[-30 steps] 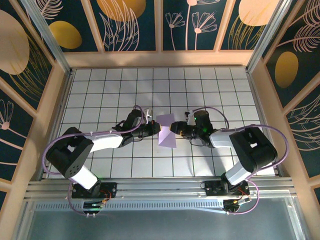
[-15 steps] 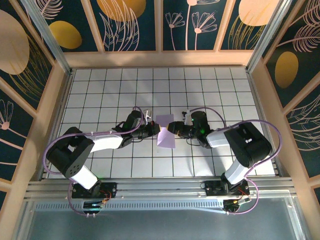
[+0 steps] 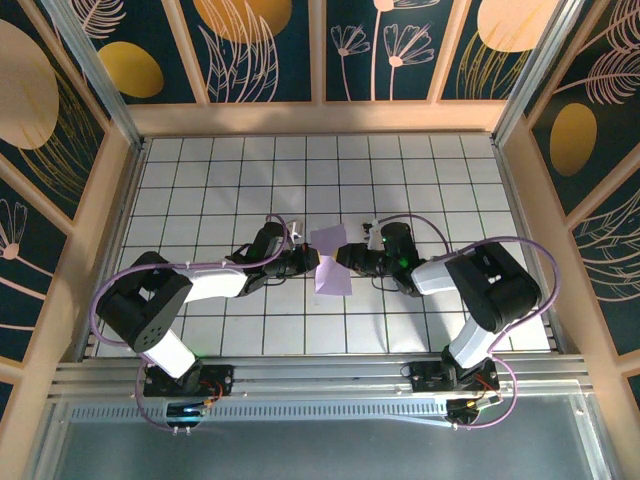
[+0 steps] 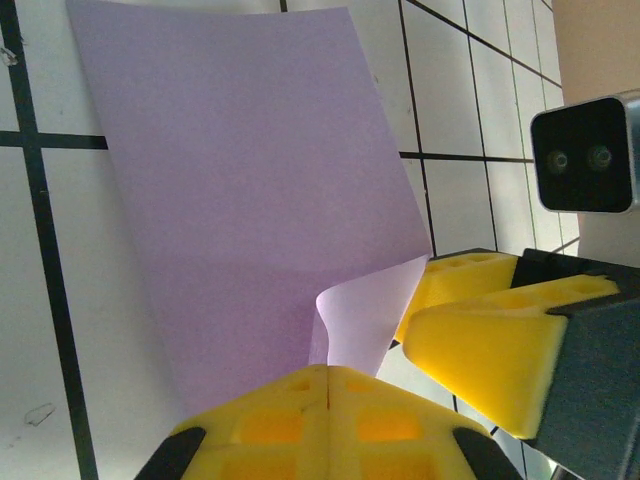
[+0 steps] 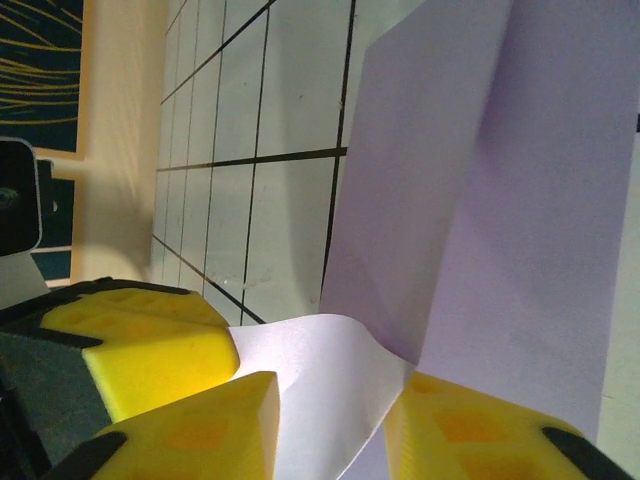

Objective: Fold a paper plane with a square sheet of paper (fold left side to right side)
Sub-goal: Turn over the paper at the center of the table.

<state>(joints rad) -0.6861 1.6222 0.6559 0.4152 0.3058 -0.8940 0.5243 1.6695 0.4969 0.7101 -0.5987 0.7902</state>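
Observation:
The square sheet of paper (image 3: 331,268) is lavender and lies mid-table between both grippers, with a crease down it (image 5: 470,200). One edge curls up off the table (image 4: 365,320). My left gripper (image 3: 308,262) is at the sheet's left side. Its yellow fingers (image 4: 328,372) are shut on the curled part. My right gripper (image 3: 347,258) faces it from the right, open, its two fingers either side of the raised curl (image 5: 330,420). My right gripper's fingers (image 4: 480,325) nearly touch the left gripper. The paper plane is not finished yet.
The white gridded table (image 3: 420,180) is boxed in by wooden walls (image 3: 320,118) at the back and sides. The arm bases sit on a metal rail (image 3: 320,375) at the near edge. The right wrist camera (image 4: 585,155) hangs close above the sheet.
My right gripper has edged left onto the sheet's raised edge and its jaws have narrowed around it. The left gripper has stayed shut in place.

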